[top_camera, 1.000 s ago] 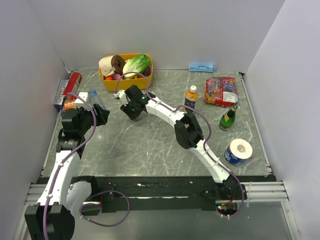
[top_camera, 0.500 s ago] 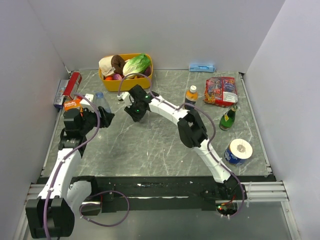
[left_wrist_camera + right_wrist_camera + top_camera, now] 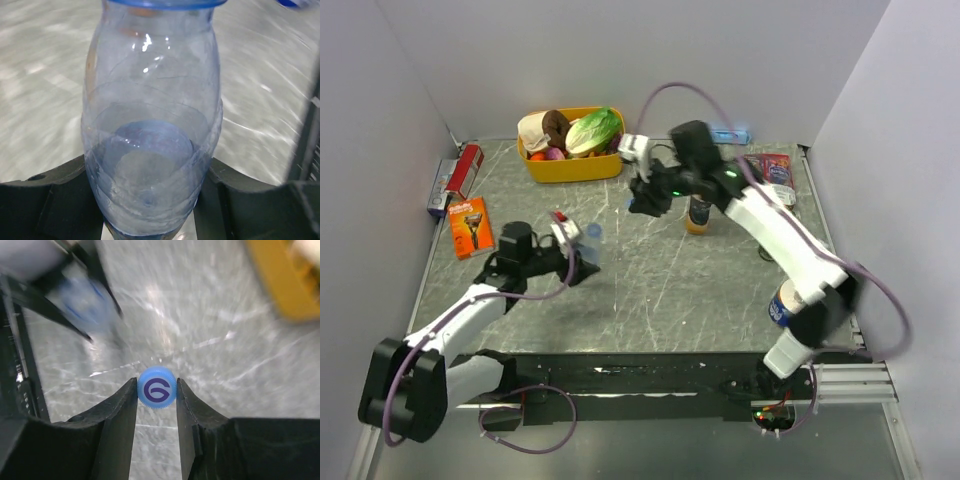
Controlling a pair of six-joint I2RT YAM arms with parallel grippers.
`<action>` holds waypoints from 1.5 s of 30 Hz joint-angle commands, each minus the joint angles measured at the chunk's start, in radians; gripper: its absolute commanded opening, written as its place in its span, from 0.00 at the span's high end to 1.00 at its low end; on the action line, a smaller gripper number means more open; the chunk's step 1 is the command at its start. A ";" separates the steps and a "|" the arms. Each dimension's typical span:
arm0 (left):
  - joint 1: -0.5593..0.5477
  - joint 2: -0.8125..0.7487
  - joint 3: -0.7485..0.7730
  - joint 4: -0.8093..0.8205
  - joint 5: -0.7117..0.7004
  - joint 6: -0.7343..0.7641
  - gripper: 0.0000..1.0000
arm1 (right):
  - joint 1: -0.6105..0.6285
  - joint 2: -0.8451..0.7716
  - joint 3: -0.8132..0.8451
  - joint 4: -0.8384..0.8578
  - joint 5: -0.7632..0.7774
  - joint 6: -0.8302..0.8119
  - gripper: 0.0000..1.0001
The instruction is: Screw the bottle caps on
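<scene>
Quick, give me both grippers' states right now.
Left gripper: jaws closed on the water bottle.
Right gripper: jaws closed on the blue cap.

Glossy clear plastic bottle (image 3: 150,150), ridged blue cap (image 3: 157,388), perhaps polished stone table (image 3: 650,290)

The blue cap (image 3: 157,388), ribbed round its rim and stamped with a dark swirl, is pinched between the jaws of the right gripper (image 3: 157,385), raised off the surface just left of the orange bottle (image 3: 698,213). That bottle stands upright, its top hidden. The clear water bottle (image 3: 150,125), with a blue neck ring, is clamped in the jaws of the left gripper (image 3: 150,200), well left of the orange bottle.
</scene>
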 commanded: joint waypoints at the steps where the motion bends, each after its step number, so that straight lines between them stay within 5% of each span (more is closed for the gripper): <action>1: -0.123 0.033 -0.005 0.129 0.101 0.122 0.99 | 0.018 -0.208 -0.107 -0.022 -0.160 -0.159 0.78; 12: -0.300 0.094 0.003 0.268 0.087 0.207 0.99 | 0.145 -0.325 -0.164 -0.133 -0.111 -0.331 0.74; 45: -0.334 -0.045 -0.056 0.298 0.077 0.168 0.99 | 0.291 -0.224 -0.174 -0.140 0.020 -0.386 0.71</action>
